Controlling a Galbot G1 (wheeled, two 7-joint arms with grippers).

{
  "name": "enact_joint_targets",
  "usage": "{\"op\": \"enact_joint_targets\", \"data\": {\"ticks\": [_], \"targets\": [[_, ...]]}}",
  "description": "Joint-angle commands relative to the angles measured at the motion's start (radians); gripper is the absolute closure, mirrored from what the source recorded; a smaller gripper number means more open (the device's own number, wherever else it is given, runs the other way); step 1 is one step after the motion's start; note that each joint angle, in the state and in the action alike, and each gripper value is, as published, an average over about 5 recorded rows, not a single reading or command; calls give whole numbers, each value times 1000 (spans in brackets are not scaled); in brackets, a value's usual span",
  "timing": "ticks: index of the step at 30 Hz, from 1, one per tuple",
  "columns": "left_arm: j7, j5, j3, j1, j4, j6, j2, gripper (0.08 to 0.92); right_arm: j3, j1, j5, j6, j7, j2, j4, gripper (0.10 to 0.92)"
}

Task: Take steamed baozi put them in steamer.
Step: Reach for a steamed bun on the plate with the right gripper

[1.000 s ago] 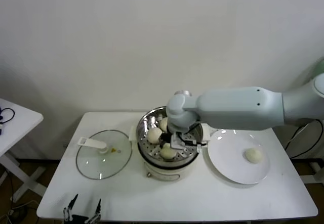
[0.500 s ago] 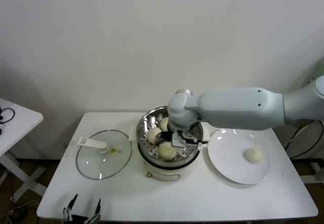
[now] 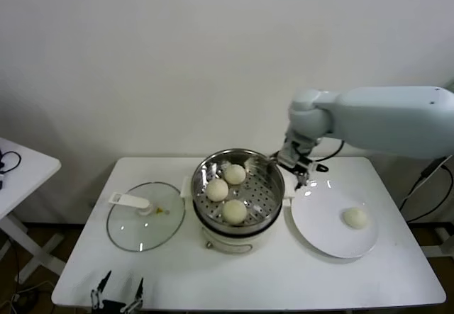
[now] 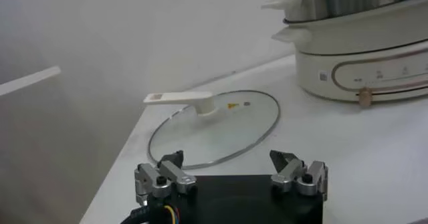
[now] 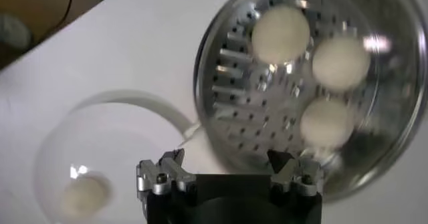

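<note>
Three steamed baozi (image 3: 225,191) lie in the steamer (image 3: 269,179) at the worktop's (image 3: 248,278) centre; a fourth baozi (image 3: 355,217) sits on the white plate (image 3: 319,232) at the steamer's 3 o'clock. The right pincer (image 3: 303,173) hangs spread wide and empty above the gap between steamer and plate, the fourth baozi at its 4 o'clock. The left pincer (image 4: 231,172), open and empty, idles near the glass lid (image 3: 145,218).

no legible text or labels anywhere
</note>
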State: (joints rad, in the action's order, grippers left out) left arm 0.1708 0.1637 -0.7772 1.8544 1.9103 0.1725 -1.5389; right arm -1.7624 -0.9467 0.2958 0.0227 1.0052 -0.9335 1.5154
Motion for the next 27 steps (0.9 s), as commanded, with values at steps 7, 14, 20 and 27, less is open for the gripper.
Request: {"op": "enact_joint_targets", "data": {"ticks": [7,14,20,27], "targets": [[0,1,-5,8,2,3,-3,177,46,247,49,-198,36,367,-205,203],[-1,8,-8,13,-5,3,-9,177,246,473,-50,-169,40,380,-327,203],[-4,21,-9,22,-11,6,-16,177,357,596,-107,-141,37,338,-448,203],[-9,37,-6,32,-15,9,-22,177,435,697,-140,-126,37,307,-510,203]]}}
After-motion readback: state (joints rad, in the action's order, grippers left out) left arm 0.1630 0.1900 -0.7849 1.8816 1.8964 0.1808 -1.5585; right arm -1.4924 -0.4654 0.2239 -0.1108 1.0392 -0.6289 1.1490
